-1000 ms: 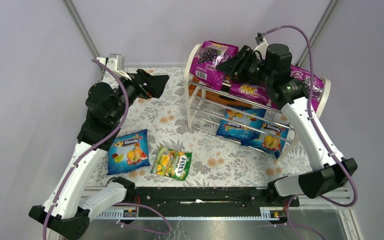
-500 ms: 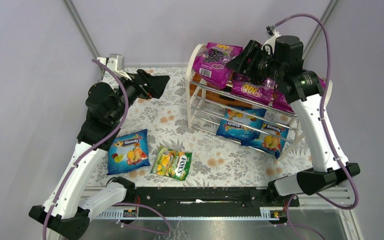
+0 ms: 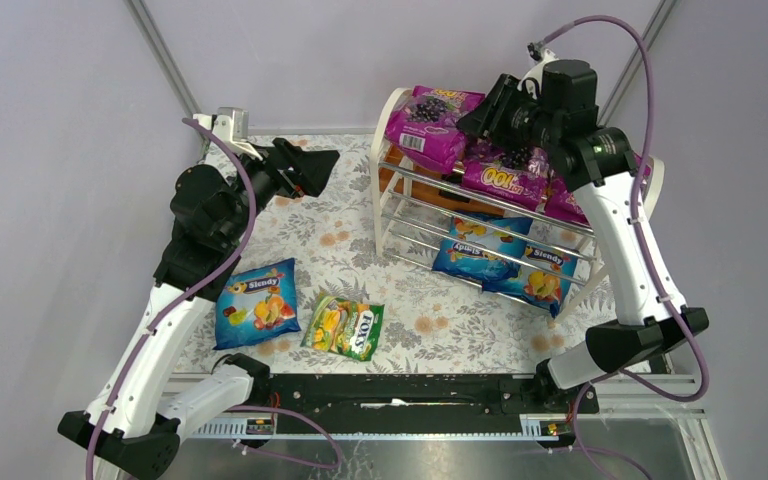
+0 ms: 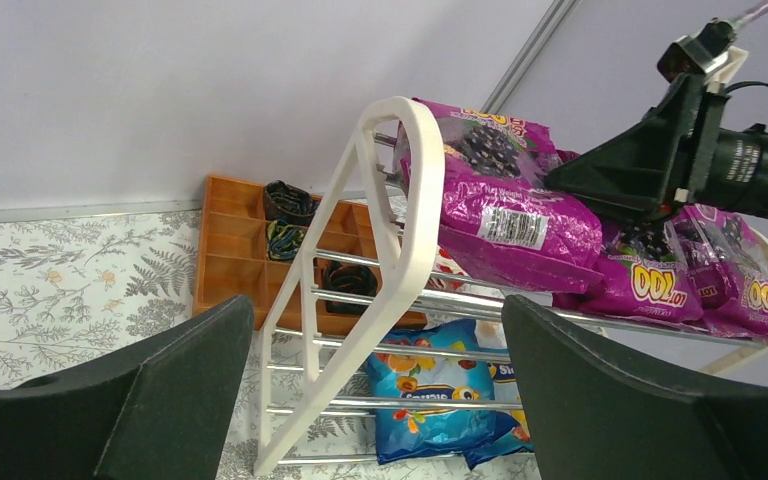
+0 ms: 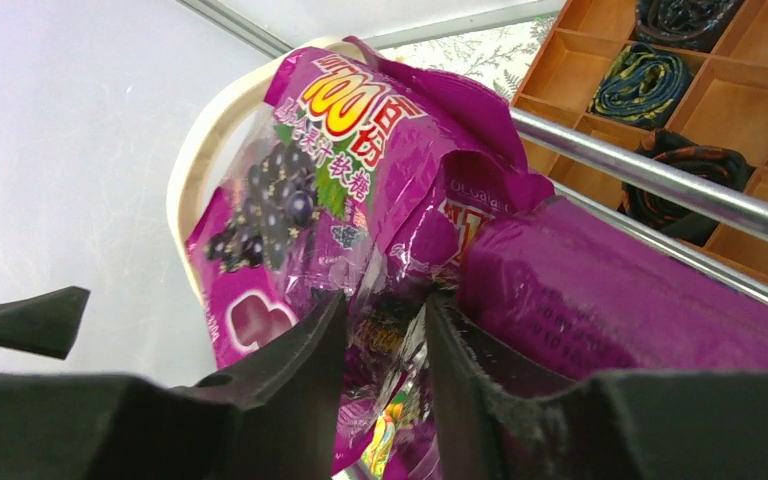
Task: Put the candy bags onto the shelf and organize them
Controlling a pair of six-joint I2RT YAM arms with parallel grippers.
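Magenta grape bag (image 3: 430,125) leans atop the shelf (image 3: 378,205); right fingers (image 3: 475,120) straddle its crinkled edge, grip unclear. Left fingers (image 3: 318,166) gape. Lay it flat beside the 2 other magenta bags (image 3: 505,182) before release.

White arms (image 3: 625,250) w/ blk joints (image 3: 205,205), purple cables (image 3: 646,60), blk fingers (image 4: 160,400).

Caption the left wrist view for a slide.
Open left gripper faces the shelf, magenta bags on top, blue bags below.
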